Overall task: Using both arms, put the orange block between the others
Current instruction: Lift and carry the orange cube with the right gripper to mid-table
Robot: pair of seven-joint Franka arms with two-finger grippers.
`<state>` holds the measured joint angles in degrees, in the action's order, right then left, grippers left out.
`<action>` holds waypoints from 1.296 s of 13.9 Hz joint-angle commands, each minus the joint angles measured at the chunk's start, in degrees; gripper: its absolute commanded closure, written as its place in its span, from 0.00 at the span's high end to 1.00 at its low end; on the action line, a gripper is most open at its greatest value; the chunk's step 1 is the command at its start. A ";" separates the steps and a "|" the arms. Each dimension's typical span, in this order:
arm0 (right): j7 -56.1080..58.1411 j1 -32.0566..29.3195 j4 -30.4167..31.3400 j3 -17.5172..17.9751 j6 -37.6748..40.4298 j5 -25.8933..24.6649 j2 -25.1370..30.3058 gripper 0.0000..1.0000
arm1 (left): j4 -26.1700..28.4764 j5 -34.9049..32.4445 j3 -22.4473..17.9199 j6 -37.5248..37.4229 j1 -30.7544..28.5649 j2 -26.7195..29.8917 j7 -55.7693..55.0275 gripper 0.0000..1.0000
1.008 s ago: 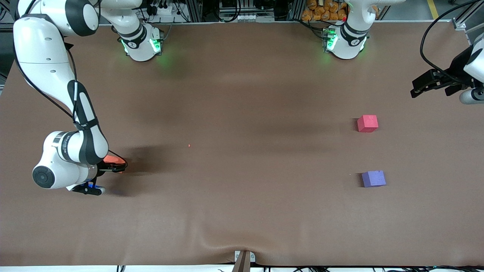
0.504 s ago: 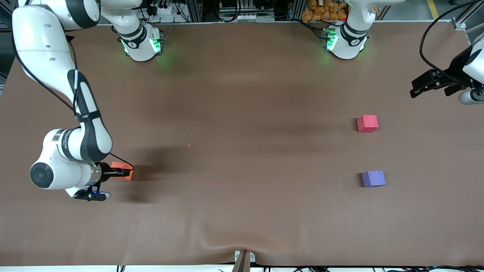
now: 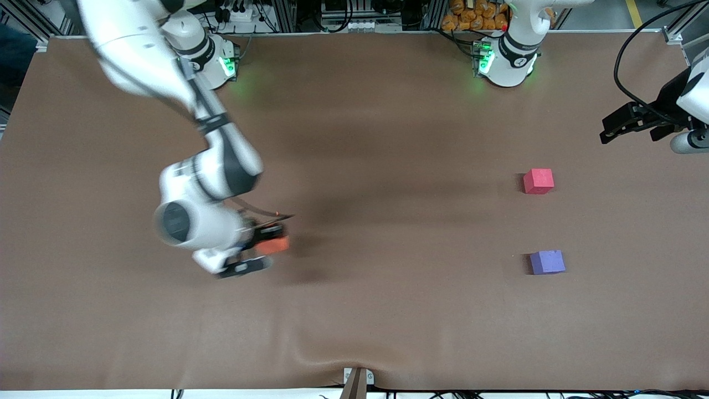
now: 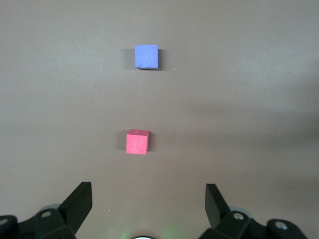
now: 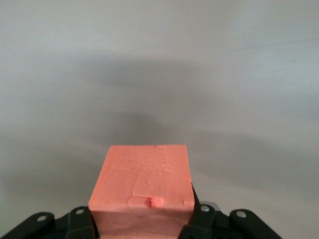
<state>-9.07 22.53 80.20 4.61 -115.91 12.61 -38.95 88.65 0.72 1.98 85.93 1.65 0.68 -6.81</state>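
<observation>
My right gripper (image 3: 265,237) is shut on the orange block (image 3: 272,245), which it carries above the brown table near the middle. The right wrist view shows the orange block (image 5: 142,189) clamped between the jaws of the right gripper (image 5: 142,219). The pinkish-red cube (image 3: 538,181) and the purple cube (image 3: 547,262) sit apart at the left arm's end, the purple one nearer the front camera. My left gripper (image 3: 623,123) hangs open and waits high near that end's edge. Its wrist view shows the red cube (image 4: 137,142) and purple cube (image 4: 146,56) past the empty left gripper (image 4: 148,199).
The brown table cover (image 3: 360,138) has a wrinkle at the front edge by a small clamp (image 3: 357,379). Both round arm bases (image 3: 207,64) glow green along the edge farthest from the front camera. Cables hang by the left arm.
The right gripper closed on the orange block, lifted it and carried it from the right arm's end toward the table's middle. The left arm has not moved.
</observation>
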 commanded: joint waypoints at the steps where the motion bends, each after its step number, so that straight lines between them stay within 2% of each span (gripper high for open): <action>1: -5.07 6.54 0.22 -1.36 -1.77 1.36 -0.77 0.16 | -0.14 -1.16 0.30 -0.06 -0.33 0.02 1.09 1.00; 4: -9.03 10.94 0.22 -1.80 -2.56 1.45 -2.35 0.20 | -0.14 -1.16 0.30 0.03 -0.34 -0.07 1.09 1.00; 8: -16.23 15.87 0.22 -2.94 -6.24 1.45 -5.87 0.39 | -0.14 -1.16 0.30 0.11 -0.25 -0.07 1.09 1.00; 9: -17.55 15.96 0.22 -2.94 -7.21 1.71 -6.48 0.69 | -0.14 -1.16 0.39 0.11 -0.33 -0.07 1.09 1.00; 10: -18.69 16.05 0.22 -2.94 -7.40 2.50 -6.92 0.88 | -0.14 -1.16 0.30 0.11 -0.34 -0.07 1.09 1.00; 11: -18.79 16.48 0.31 -2.94 -7.49 2.68 -7.28 1.00 | -0.14 -1.16 0.30 0.11 -0.34 -0.07 1.09 1.00; 15: -18.00 16.50 0.14 -3.03 -8.98 2.85 -7.28 1.00 | -0.14 -1.16 0.39 0.64 -0.07 -0.94 1.09 1.00; 18: -18.18 13.69 -0.30 -2.85 -7.67 3.12 -3.17 1.00 | 0.03 -1.16 0.65 1.08 0.54 -1.82 0.66 1.00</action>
<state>-26.93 38.36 79.53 1.58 -125.18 14.43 -45.97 88.74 0.72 2.22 86.31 1.83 -0.41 -6.81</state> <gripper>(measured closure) 0.000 0.000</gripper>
